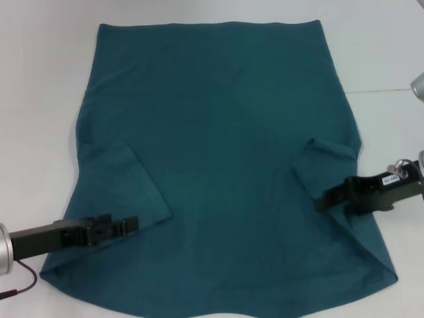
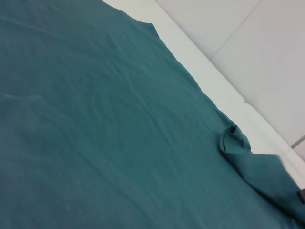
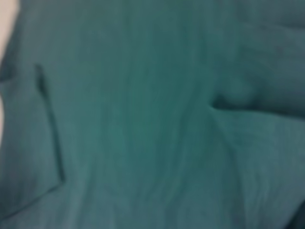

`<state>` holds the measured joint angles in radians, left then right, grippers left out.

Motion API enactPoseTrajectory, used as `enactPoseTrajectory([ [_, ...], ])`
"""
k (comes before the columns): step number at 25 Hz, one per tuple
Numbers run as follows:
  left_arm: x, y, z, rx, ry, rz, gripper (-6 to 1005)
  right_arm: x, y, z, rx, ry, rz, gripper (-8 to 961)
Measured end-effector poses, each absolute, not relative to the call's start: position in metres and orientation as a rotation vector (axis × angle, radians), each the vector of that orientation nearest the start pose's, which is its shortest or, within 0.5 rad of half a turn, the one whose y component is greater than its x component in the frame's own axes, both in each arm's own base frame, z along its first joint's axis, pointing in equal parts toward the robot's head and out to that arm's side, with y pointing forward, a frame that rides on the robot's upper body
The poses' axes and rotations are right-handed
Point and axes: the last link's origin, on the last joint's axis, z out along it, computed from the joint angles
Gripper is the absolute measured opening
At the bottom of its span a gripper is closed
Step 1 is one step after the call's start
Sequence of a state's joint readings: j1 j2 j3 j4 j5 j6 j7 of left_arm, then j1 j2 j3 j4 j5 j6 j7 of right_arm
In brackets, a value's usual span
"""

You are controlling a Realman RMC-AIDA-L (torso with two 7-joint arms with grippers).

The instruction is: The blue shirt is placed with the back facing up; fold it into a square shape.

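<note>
The blue shirt (image 1: 225,132) lies spread flat on the white table (image 1: 40,99), hem at the far side. Both short sleeves are folded inward onto the body: the left sleeve (image 1: 126,182) and the right sleeve (image 1: 324,162). My left gripper (image 1: 132,225) lies low over the near edge of the left sleeve fold. My right gripper (image 1: 322,200) is at the near edge of the right sleeve fold. The left wrist view shows the shirt (image 2: 95,119) with a small bunched fold (image 2: 233,143) at its edge. The right wrist view is filled by the shirt (image 3: 143,119).
White table surface (image 2: 248,47) surrounds the shirt on the left, far and right sides. A grey metal part (image 1: 419,86) shows at the right edge. A red cable (image 1: 20,281) hangs by the left arm.
</note>
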<state>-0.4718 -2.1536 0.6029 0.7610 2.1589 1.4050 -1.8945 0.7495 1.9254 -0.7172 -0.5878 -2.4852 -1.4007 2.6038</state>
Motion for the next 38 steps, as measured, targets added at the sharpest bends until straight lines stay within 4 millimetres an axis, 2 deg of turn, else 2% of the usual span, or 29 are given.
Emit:
enactPoseTrajectory([
  [8, -0.293, 0.327, -0.008, -2.392, -1.366, -0.616, 860, 0.268, 0.39, 0.026, -2.276, 1.81, 0.102, 537],
  [14, -0.295, 0.327, -0.006, -2.382, -1.375, -0.621, 859, 0.267, 0.388, 0.027, -2.284, 1.826, 0.12, 537],
  [18, -0.295, 0.327, -0.002, -2.354, -1.445, -0.643, 859, 0.269, 0.387, 0.03, -2.284, 1.827, 0.153, 536],
  [25, -0.297, 0.324, 0.018, -2.262, -1.664, -0.705, 860, 0.273, 0.389, 0.035, -2.236, 1.84, 0.288, 535],
  [32, -0.313, 0.308, 0.052, -2.08, -1.852, -0.868, 859, 0.281, 0.388, 0.043, -2.204, 1.845, 0.319, 533],
  [38, -0.326, 0.298, 0.056, -2.0, -1.94, -0.859, 859, 0.284, 0.387, 0.044, -2.194, 1.842, 0.316, 532],
])
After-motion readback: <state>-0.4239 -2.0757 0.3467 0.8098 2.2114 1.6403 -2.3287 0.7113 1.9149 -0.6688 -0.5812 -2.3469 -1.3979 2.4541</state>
